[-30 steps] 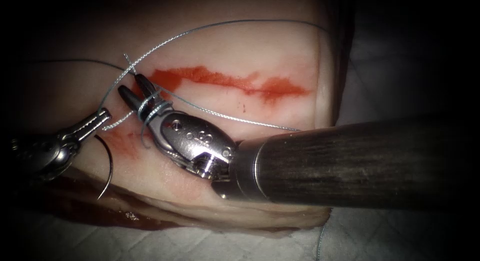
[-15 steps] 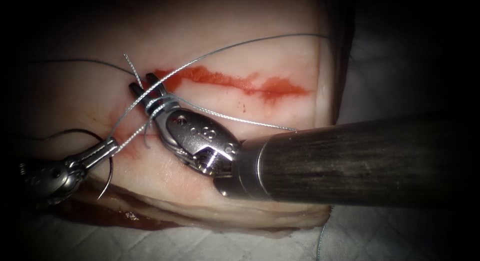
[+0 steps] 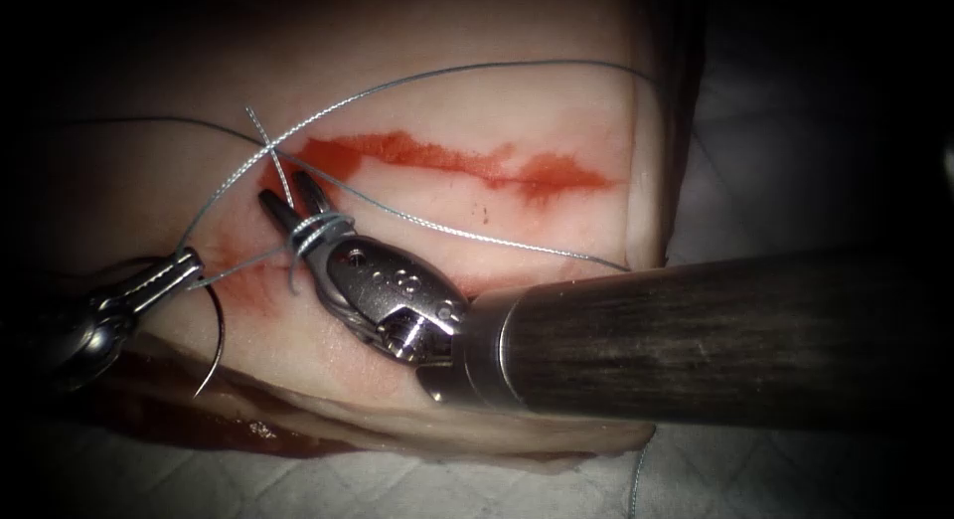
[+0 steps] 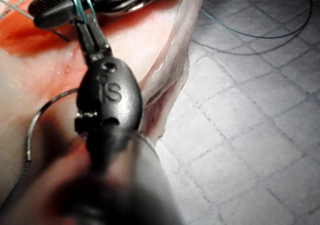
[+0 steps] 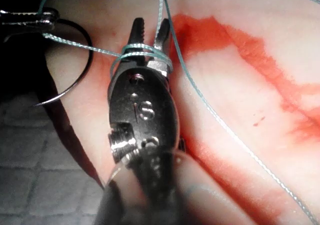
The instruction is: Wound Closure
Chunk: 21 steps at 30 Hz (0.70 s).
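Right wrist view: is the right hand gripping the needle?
No: the right hand is open with thread looped around it, while the needle lies apart on the tissue.

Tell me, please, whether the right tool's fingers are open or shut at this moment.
Open. The right tool shows a gap between its fingers, which hold nothing; thread is looped around both behind the tips.

Raised "IS" read on the dark body of the left arm's tool, just behind its jaws, in the left wrist view. "IS" stamped on the metal body of the right arm's tool, between screw heads, in the right wrist view.
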Motion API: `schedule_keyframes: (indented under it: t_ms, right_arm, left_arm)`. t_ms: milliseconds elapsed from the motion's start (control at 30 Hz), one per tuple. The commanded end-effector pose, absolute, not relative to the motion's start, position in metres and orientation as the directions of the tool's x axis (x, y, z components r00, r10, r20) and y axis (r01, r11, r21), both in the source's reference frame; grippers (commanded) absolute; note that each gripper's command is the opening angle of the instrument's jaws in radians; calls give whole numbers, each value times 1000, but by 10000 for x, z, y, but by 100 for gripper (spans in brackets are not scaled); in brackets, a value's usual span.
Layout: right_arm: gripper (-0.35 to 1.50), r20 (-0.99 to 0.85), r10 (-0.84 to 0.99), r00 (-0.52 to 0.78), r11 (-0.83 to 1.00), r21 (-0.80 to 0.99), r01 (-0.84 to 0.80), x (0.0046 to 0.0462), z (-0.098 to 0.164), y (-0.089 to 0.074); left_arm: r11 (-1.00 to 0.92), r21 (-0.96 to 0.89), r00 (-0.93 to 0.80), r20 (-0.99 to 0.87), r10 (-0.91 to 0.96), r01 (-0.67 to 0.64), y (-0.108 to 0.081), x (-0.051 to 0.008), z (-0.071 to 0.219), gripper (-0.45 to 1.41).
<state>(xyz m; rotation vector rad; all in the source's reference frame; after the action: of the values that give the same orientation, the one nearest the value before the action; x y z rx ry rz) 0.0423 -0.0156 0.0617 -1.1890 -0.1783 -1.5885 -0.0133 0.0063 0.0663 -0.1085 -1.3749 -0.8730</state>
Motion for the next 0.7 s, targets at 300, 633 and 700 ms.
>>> schedule_keyframes:
  t_ms: [300,633,700]
  right_arm:
    - [27,753,-651,97,-392,-443,806,437,623,-150]
    - [27,751,-653,99,-389,-444,808,439,624,-144]
    - [27,751,-653,98,-393,-446,804,439,623,-144]
  left_arm:
    - [694,406,-57,883,-467,595,60,-142,665,-45]
    - [693,406,-63,884,-464,596,62,-143,653,-45]
    - [695,402,-62,886,-459,596,63,-143,651,-45]
